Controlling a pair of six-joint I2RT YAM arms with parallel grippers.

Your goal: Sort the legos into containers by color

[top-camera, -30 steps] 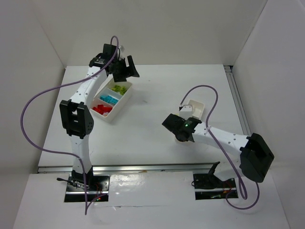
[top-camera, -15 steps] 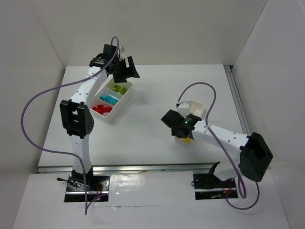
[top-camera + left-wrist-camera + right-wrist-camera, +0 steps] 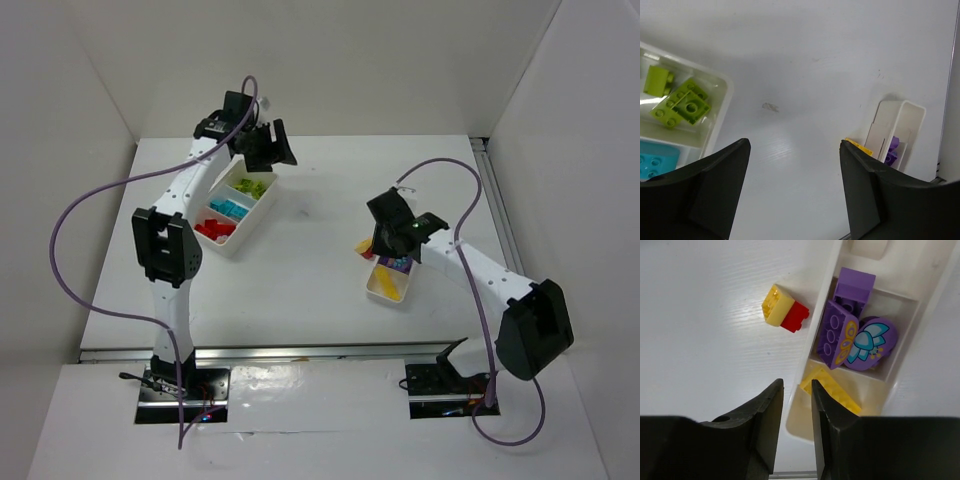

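While my right gripper point(image 3: 796, 386) hangs partly open, empty, over the small tray point(image 3: 822, 302), my left gripper point(image 3: 794, 146) gapes wide. Also empty.

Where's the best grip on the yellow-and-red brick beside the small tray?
Probably from straight above, pinching the yellow-and-red brick at its colour seam, across the two long sides. Both sides are free, while its red end lies close to the small tray wall, leaving little room there.
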